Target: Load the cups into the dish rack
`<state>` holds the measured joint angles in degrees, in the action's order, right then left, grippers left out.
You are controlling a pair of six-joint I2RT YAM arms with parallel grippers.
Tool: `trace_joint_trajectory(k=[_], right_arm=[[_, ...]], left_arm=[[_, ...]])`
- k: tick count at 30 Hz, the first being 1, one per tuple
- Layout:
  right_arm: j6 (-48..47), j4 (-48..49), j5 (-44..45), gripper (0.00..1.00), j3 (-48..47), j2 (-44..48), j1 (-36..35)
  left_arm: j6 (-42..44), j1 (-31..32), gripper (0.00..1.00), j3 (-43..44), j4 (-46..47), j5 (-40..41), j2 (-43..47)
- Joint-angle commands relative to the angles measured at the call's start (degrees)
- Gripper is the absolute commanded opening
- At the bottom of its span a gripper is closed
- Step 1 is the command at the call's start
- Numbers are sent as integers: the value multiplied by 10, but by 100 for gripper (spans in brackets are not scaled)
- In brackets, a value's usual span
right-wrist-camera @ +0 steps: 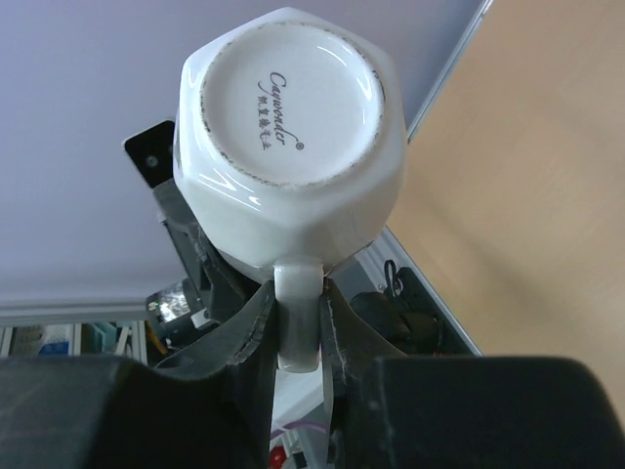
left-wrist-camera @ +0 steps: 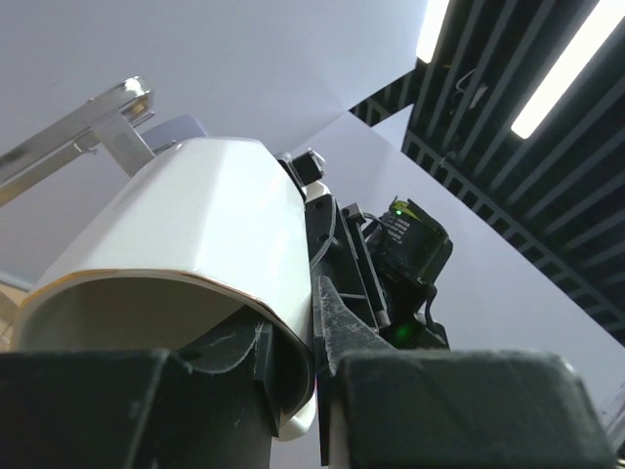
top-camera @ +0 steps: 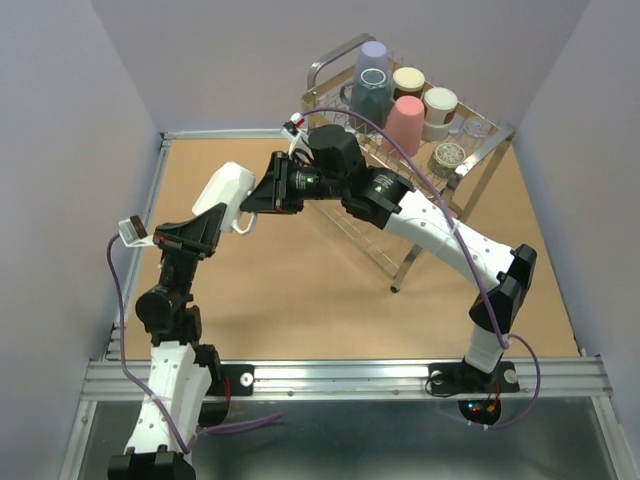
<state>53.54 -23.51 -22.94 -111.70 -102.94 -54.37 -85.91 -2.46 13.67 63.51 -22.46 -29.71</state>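
The right gripper (right-wrist-camera: pixel 296 318) was closed on the handle (right-wrist-camera: pixel 297 285) of the white mug (right-wrist-camera: pixel 288 127), one finger pressed to each side of it. The mug's base faced the right wrist camera. The left gripper (left-wrist-camera: pixel 293 391) pinched the same mug by its rim, with one finger inside the mouth and one outside the wall. The mug thus hung between the two arms, clear of the tan table (top-camera: pixel 300 290) and left of the dish rack (top-camera: pixel 400 235). The rack stood at the table's far right corner and held a lavender cup (top-camera: pixel 373 55), a dark cup (top-camera: pixel 370 100), a pink cup (top-camera: pixel 405 125) and two cream-and-brown cups (top-camera: pixel 440 105). Pale walls (top-camera: pixel 230 60) enclosed the table on three sides. An aluminium rail (top-camera: pixel 350 375) ran along its near edge, and strip lights (left-wrist-camera: pixel 566 68) lit a dark slatted ceiling.
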Motion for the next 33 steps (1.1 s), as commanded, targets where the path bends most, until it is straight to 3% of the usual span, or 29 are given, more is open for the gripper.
trace_joint_trajectory(k=[1, 2, 5, 10, 20, 25, 33], right_arm=[[-19, 93, -32, 0, 3, 30, -11], [-29, 92, -6, 0, 15, 41, -10], [-57, 68, 45, 0, 25, 57, -11], [-114, 17, 116, 0, 33, 64, -10], [-190, -29, 226, 0, 30, 65, -11], [-256, -60, 349, 0, 35, 56, -10], [-340, -59, 506, 1, 61, 27, -10]], left_arm=[[106, 8, 4, 112, -142, -159, -12], [148, 8, 22, 136, -179, -165, -12], [188, 7, 49, 156, -278, -171, -7], [243, 7, 69, 175, -372, -172, -3], [371, 6, 77, 246, -587, -136, -7], [449, 7, 77, 290, -759, -39, 0], [489, 7, 76, 331, -837, -1, 6]])
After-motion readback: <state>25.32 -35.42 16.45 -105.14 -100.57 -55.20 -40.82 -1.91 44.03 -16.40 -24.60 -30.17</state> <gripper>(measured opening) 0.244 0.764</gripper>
